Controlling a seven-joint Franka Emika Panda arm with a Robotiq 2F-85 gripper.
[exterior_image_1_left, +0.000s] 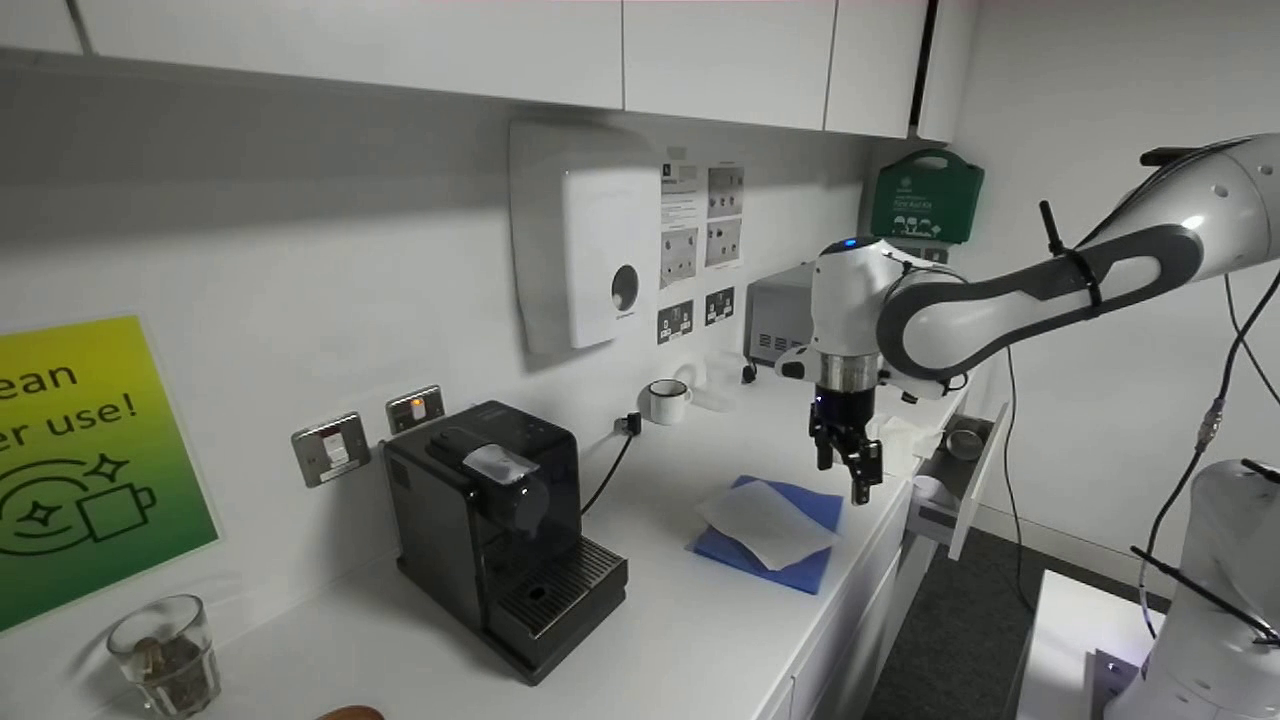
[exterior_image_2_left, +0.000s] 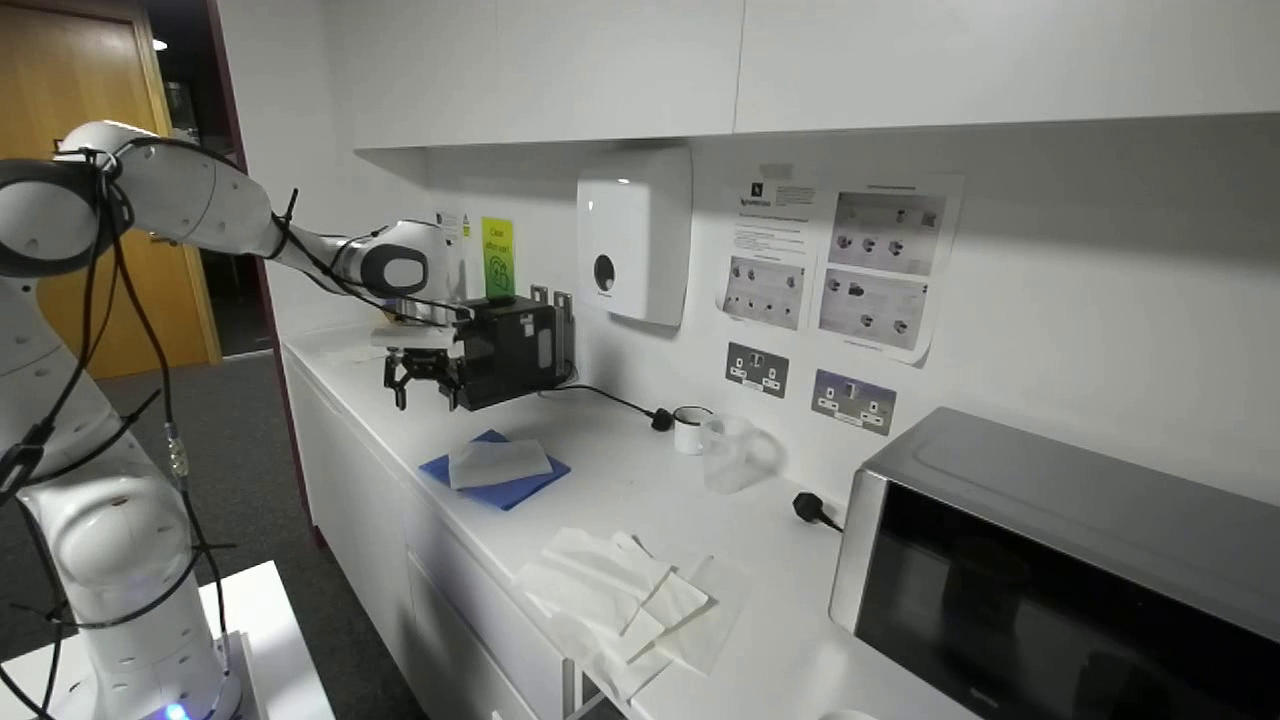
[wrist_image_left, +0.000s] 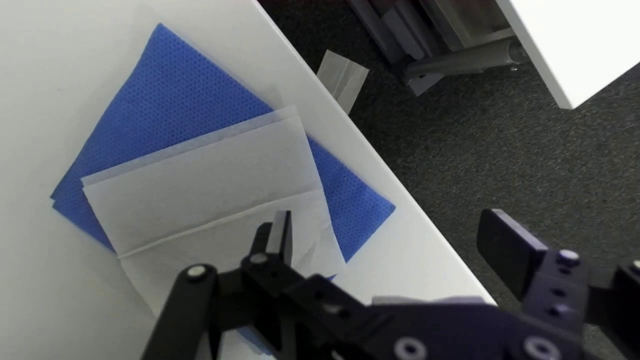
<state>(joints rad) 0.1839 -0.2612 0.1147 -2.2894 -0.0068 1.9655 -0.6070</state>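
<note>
The jaws hang above the edge of the tabletop (exterior_image_1_left: 680, 640), spread wide, with nothing in them. They touch nothing that I can see. Nearest to them, just below and beside, is a white paper towel (wrist_image_left: 215, 200), lying on top of a blue cloth (wrist_image_left: 170, 100), and both sit flat by the tabletop's edge.

I think the paper towel is very light and floppy, and it could rip or crumple if you tug it hard. A gentle pinch at a corner looks best, or along the side that pokes out past the cloth. The blue cloth looks soft and bendy too, maybe a bit thicker and harder to tear. Its bare corner close to the edge would be a good spot to grab.

The paper is plain white with a fold line running across it. The cloth is bright blue with tiny dots all over, and it looks folded, with corners sticking out from under the paper.

Further out there's a black coffee machine (exterior_image_1_left: 440, 520), a white mug (exterior_image_2_left: 690, 437) with a dark rim, a messy heap of papers (exterior_image_2_left: 600, 590), a pulled-out drawer (exterior_image_1_left: 980, 480) and a microwave (exterior_image_2_left: 1050, 580).
</note>
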